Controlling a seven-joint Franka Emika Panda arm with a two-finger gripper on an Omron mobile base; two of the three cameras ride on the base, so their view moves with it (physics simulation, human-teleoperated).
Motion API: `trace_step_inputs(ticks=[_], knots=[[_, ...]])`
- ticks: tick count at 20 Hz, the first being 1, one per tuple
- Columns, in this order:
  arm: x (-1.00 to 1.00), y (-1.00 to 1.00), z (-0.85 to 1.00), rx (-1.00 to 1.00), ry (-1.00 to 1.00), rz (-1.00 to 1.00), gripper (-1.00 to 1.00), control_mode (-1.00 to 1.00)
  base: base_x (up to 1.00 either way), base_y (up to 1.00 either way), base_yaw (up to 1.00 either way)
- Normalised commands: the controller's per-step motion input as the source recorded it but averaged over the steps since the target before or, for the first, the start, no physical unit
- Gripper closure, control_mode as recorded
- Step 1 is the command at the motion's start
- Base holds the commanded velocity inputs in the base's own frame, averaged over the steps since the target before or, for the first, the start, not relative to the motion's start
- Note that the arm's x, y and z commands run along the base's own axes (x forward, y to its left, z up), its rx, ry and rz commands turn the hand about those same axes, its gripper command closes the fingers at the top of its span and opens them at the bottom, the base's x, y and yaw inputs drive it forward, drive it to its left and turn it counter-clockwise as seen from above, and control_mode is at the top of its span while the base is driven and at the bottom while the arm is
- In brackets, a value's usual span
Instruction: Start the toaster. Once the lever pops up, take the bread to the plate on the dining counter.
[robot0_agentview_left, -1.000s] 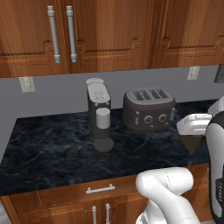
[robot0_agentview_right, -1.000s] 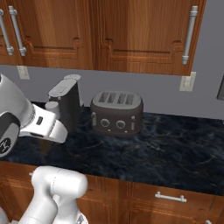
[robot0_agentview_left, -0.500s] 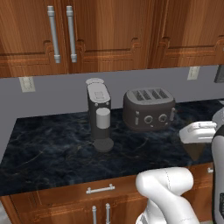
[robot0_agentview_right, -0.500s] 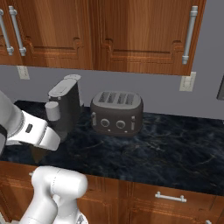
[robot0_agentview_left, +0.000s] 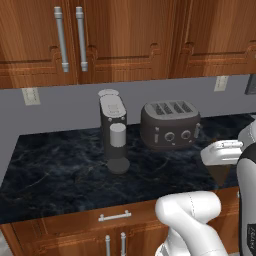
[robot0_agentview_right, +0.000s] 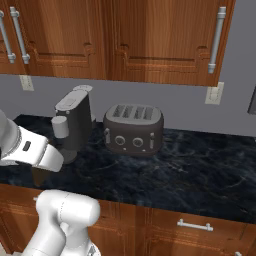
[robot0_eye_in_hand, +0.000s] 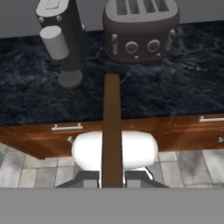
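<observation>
no brand, label or writing can be read on anything here except the robot arm.

the toaster (robot0_agentview_left: 170, 124) sits at the back of the black marbled counter (robot0_agentview_left: 60, 170), under the wooden cabinets (robot0_agentview_left: 125, 35), with its four slots on top and two knobs facing forward. just to its left stands the coffee machine (robot0_agentview_left: 114, 131); the two are near but apart. outlets (robot0_agentview_left: 30, 96) dot the grey wall behind.

in the hand view the gripper (robot0_eye_in_hand: 112, 178) pinches the bread (robot0_eye_in_hand: 112, 131), seen edge-on as a narrow brown strip rising between the two dark fingertips (robot0_eye_in_hand: 85, 179). the slice is held in front of the counter edge, over the cabinet fronts and the tiled floor (robot0_eye_in_hand: 26, 170), well short of the toaster. in the left base view a dark brown corner of the bread (robot0_agentview_left: 220, 172) hangs below the white hand at the right edge, just before the counter's front.

against the earlier frames, the hand has dropped and drawn back: a second ago it was level with the toaster's side, half a second ago lower, and now it is lower again, at the counter's front edge. the toaster and coffee machine have not shifted.
</observation>
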Motion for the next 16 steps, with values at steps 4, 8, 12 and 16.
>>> trace_step_inputs(ticks=[4,8,12,16], knots=[[0.00,0.01,0.00,0.00,0.01,0.00,1.00,1.00,-0.06,0.00,0.00],[0.00,0.00,0.00,0.00,0.00,0.00,1.00,1.00,-0.60,0.00,0.02],[0.00,0.00,0.00,0.00,0.00,0.00,1.00,1.00,-1.00,0.00,0.15],[0.00,0.00,0.00,0.00,0.00,0.00,1.00,1.00,-1.00,0.00,0.29]])
